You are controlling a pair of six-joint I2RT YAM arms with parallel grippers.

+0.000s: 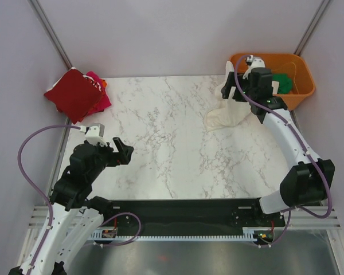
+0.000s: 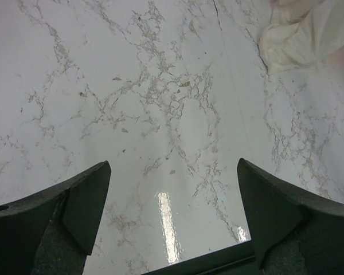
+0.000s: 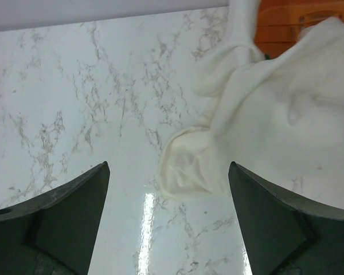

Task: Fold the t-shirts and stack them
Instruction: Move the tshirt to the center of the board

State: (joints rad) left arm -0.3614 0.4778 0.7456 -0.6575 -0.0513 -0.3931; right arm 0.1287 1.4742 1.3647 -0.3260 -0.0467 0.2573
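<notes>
left fingers (image 2: 74,206) spread, empty, over table (image 1: 160,126) | right fingers (image 3: 69,212) spread, empty, near cream-white t-shirt (image 1: 226,114) by orange tub (image 1: 301,94)

open tabletop (image 1: 160,137) at centre, cream t-shirt (image 1: 226,114) draped off orange tub (image 1: 305,91)

A: What sits at the far right?
B: An orange plastic tub (image 1: 307,74), at the far right corner of the white marble tabletop (image 1: 172,137)
A: And around the table?
B: Pale grey walls (image 1: 178,34); a slanting metal post (image 1: 51,35) in each far corner; glare on the marble in both wrist views
</notes>
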